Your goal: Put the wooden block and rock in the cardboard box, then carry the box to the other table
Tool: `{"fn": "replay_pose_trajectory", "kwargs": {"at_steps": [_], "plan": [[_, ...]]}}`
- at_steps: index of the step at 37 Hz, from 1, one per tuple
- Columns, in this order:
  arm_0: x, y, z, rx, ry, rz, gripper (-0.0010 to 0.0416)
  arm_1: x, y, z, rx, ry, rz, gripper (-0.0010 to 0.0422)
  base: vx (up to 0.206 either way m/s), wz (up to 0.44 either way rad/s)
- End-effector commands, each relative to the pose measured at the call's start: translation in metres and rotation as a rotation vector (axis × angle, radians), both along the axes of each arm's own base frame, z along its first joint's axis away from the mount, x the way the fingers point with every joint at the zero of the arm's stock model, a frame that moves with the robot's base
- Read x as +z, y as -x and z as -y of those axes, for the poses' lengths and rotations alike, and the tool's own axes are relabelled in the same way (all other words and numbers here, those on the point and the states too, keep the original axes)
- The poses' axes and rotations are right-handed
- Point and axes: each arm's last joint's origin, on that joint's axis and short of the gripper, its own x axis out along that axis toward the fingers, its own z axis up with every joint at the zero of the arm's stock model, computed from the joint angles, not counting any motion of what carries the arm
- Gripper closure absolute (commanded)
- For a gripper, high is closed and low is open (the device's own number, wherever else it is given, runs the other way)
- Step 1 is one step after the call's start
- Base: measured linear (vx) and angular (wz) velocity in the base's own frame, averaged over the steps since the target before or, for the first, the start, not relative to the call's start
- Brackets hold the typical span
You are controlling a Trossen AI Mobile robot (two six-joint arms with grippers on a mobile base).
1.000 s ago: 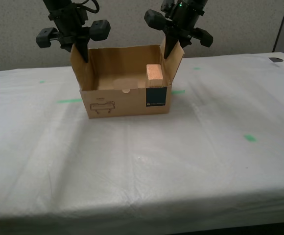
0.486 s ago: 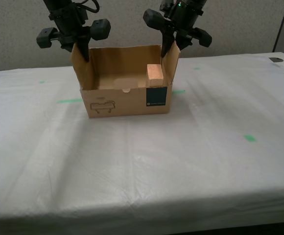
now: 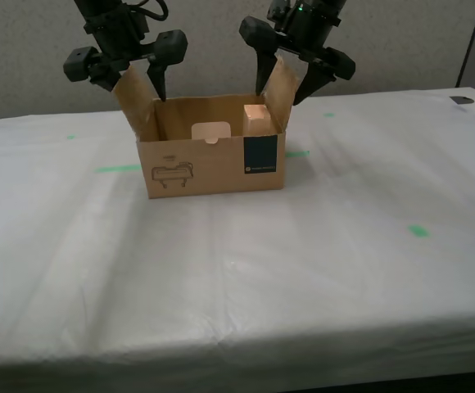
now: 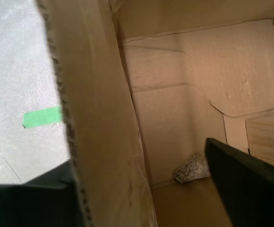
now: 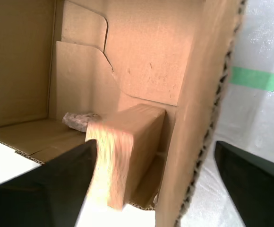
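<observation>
Here we are on the wide table with the wrinkled whitish-grey sheet (image 3: 262, 270), and the brown corrugated cardboard box (image 3: 209, 160) appears to sit on it in the upper middle of the exterior view. Its dark teal label panel (image 3: 260, 154) and black line drawing (image 3: 172, 172) face the camera.

Inside, the pale tan rectangular wooden block (image 3: 256, 119) stands at the end of the box towards the exterior view's right. The small speckled beige-pink rock (image 4: 192, 168) lies on the box floor, showing in both wrist views but hidden in the exterior view.

My first gripper (image 3: 284, 78) hangs over the side flap on the exterior view's right. Its jaws are spread wide, one black finger (image 5: 47, 189) inside the box by the block, the other outside the flap, and neither seems to be pressing the cardboard.

My second gripper (image 3: 131, 80) straddles the flap on the exterior view's left the same way. Its jaws are apart too, one finger (image 4: 245, 184) inside the box and one out over the sheet. Both flaps lean outward.

A strip of bright green tape (image 3: 116, 169) lies on the sheet just beside the box on the exterior view's left, and another green mark (image 3: 418, 231) sits well apart towards the lower right.
</observation>
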Motion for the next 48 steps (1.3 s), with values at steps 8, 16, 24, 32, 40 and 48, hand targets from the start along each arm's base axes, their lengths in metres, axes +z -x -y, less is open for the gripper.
{"fn": "replay_pose_trajectory", "kwargs": {"at_steps": [8, 16, 24, 32, 40, 48], "plan": [[0.001, 0.000, 0.000, 0.018, 0.000, 0.006, 0.0036, 0.001, 0.001, 0.000, -0.003, 0.002, -0.003, 0.0010, 0.000, 0.000], [0.001, 0.000, 0.000, 0.018, 0.001, 0.006, 0.0042, 0.001, 0.001, 0.000, -0.004, 0.001, -0.005, 0.0043, 0.000, 0.000], [0.013, 0.003, 0.001, 0.018, -0.010, 0.028, 0.0009, 0.010, 0.005, -0.001, -0.009, 0.002, 0.005, 0.0012, 0.000, 0.000], [0.043, 0.011, 0.007, -0.004, 0.011, 0.104, 0.0007, 0.038, 0.015, -0.005, -0.025, 0.015, 0.068, 0.0017, 0.000, 0.000], [0.077, 0.027, 0.016, -0.013, 0.027, 0.146, 0.0007, 0.080, 0.041, -0.013, -0.028, 0.024, 0.104, 0.0014, 0.000, 0.000], [0.118, 0.049, 0.027, 0.007, 0.006, 0.210, 0.0007, 0.127, 0.074, -0.022, -0.038, 0.054, 0.205, 0.0014, 0.000, 0.000]]}}
